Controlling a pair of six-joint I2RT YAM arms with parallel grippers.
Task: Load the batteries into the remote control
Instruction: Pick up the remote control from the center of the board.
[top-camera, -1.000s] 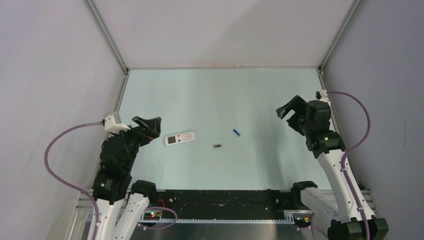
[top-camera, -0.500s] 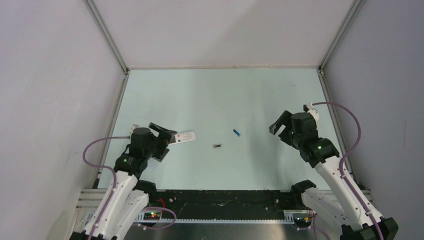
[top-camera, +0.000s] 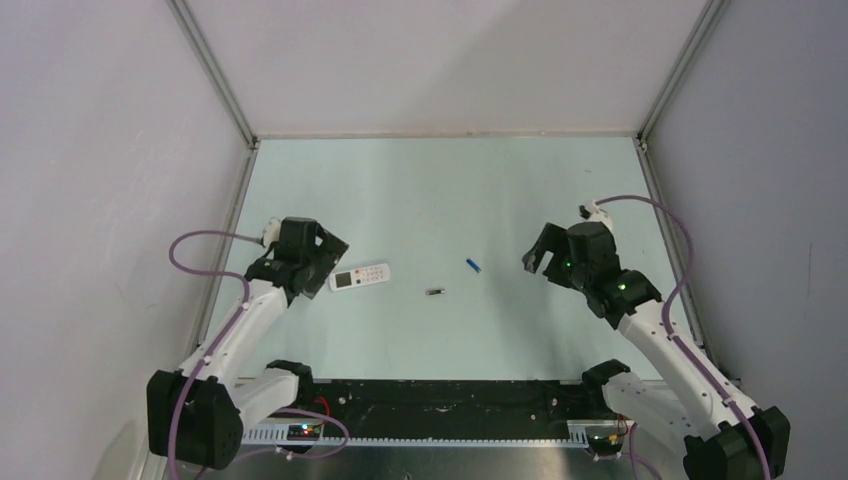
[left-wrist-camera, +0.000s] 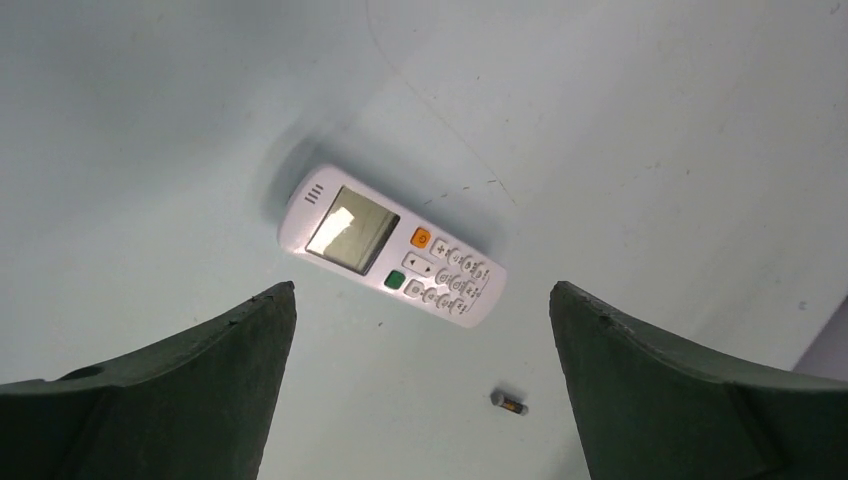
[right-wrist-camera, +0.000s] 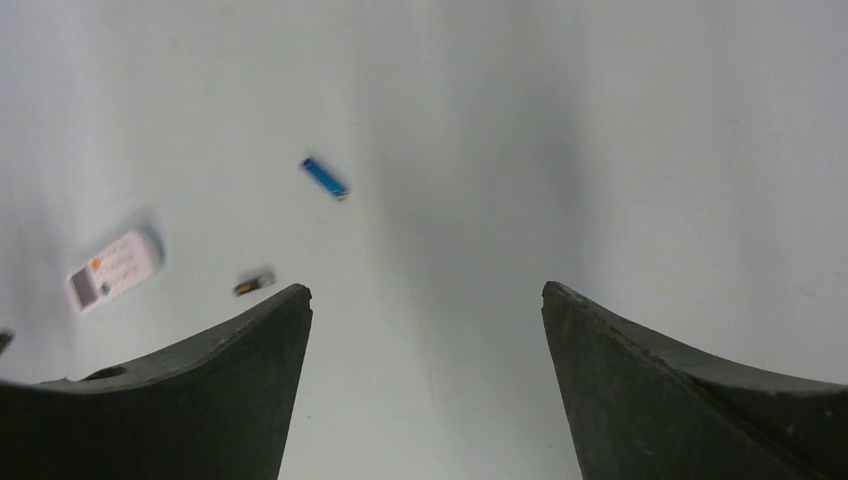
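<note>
The white remote control (top-camera: 360, 277) lies face up on the table, buttons and display showing; it also shows in the left wrist view (left-wrist-camera: 390, 259) and the right wrist view (right-wrist-camera: 112, 270). The dark grey-brown battery (top-camera: 434, 292) lies to its right, also in the left wrist view (left-wrist-camera: 509, 403) and right wrist view (right-wrist-camera: 254, 283). The blue battery (top-camera: 473, 265) lies further right, also in the right wrist view (right-wrist-camera: 325, 178). My left gripper (top-camera: 325, 252) is open and empty just left of the remote. My right gripper (top-camera: 540, 255) is open and empty, right of the blue battery.
The pale green table (top-camera: 440, 200) is enclosed by grey walls with metal corner posts (top-camera: 215, 75). A black rail (top-camera: 440, 395) runs along the near edge between the arm bases. Purple cables loop beside each arm.
The left arm has moved down, its gripper now beside the remote's left end. The right gripper has moved left and lower toward the blue battery. Remote and batteries have not moved.
</note>
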